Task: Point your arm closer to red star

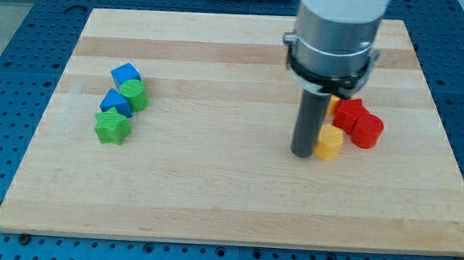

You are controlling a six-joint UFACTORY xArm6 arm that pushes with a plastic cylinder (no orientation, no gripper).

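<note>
Unlabelled wooden board [212,193] — tip [302,154] near red star [348,113]

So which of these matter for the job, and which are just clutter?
In play:
my tip
red star

Lying about:
red cylinder
yellow block beside my tip
second yellow block, mostly hidden
two blue blocks
green cylinder
green star

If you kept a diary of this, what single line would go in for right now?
my tip: just left of yellow block | red star: up-right of tip, beside red cylinder | blue and green blocks: far left | not yet at star
</note>
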